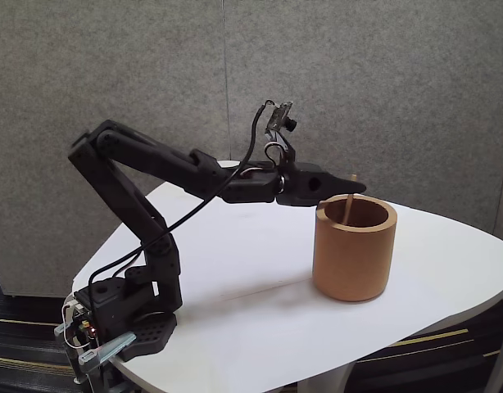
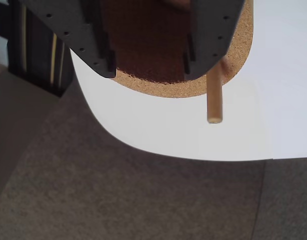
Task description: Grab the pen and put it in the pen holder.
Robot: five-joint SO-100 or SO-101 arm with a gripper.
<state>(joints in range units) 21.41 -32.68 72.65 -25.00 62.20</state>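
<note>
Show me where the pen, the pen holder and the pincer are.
pen (image 2: 214,102): wrist view, its free end.
pen holder (image 1: 354,254): fixed view, outer wall.
pincer (image 1: 343,185): fixed view, between the fingertips, above the holder's rim.

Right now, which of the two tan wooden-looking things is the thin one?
The pen, a thin stick leaning inside the pen holder, which is the wide, thick-walled round cup standing on the white table.

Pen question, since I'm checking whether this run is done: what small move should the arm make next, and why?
Probably lift the gripper straight up and pull back. The pen already stands in the pen holder, leaning on its rim, and in the wrist view the fingers are spread over the cup's mouth, apparently not gripping it.
</note>
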